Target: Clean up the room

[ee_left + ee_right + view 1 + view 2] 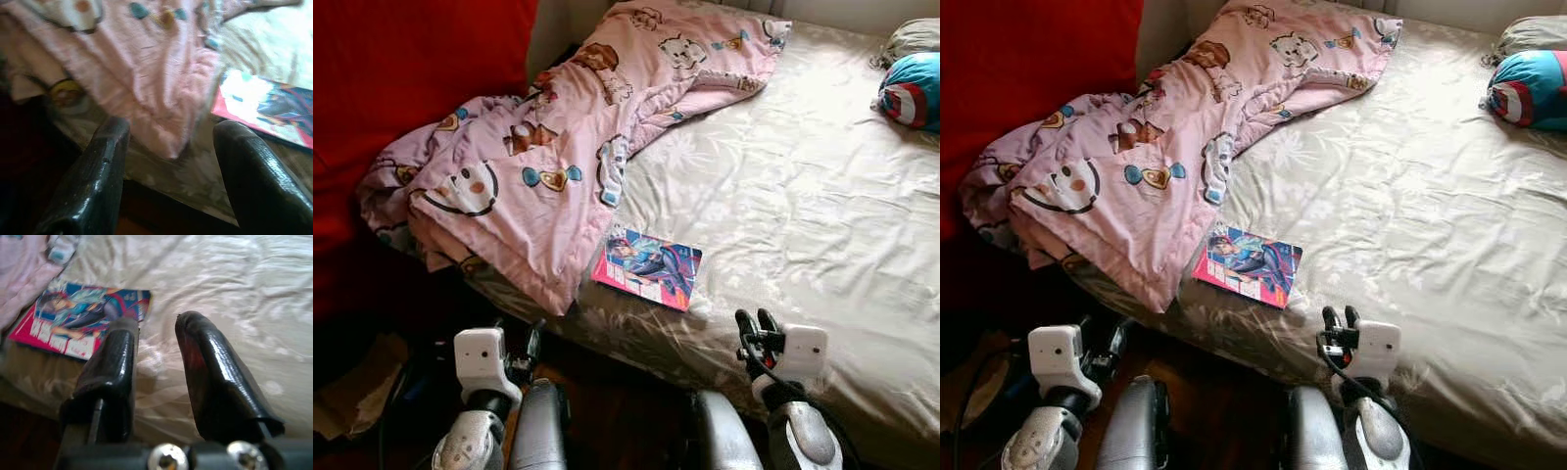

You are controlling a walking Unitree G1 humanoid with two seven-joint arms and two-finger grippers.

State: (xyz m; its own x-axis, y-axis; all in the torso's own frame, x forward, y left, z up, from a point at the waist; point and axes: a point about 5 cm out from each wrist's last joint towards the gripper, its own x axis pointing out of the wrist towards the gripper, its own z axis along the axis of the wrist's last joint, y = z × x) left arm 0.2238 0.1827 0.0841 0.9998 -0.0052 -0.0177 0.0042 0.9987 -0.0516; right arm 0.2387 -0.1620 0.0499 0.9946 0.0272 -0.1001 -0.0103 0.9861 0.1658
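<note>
A colourful comic book [649, 266] lies flat near the front edge of the bed [803, 196], its cover blue and red [80, 316]. A crumpled pink cartoon-print blanket [548, 147] covers the bed's left side and hangs over the edge. My right gripper [757, 321] hovers open over the sheet, just right of the book, nothing between its fingers [205, 372]. My left gripper [530, 343] is open low by the bed's front edge, below the blanket's hanging corner [161, 112], with the book [274, 105] off to its side.
A blue, red and white cushion [913, 90] and a grey pillow [913, 37] lie at the bed's far right. A red wall or panel [401, 78] stands on the left. Dark floor with clutter [352, 392] lies below the bed edge.
</note>
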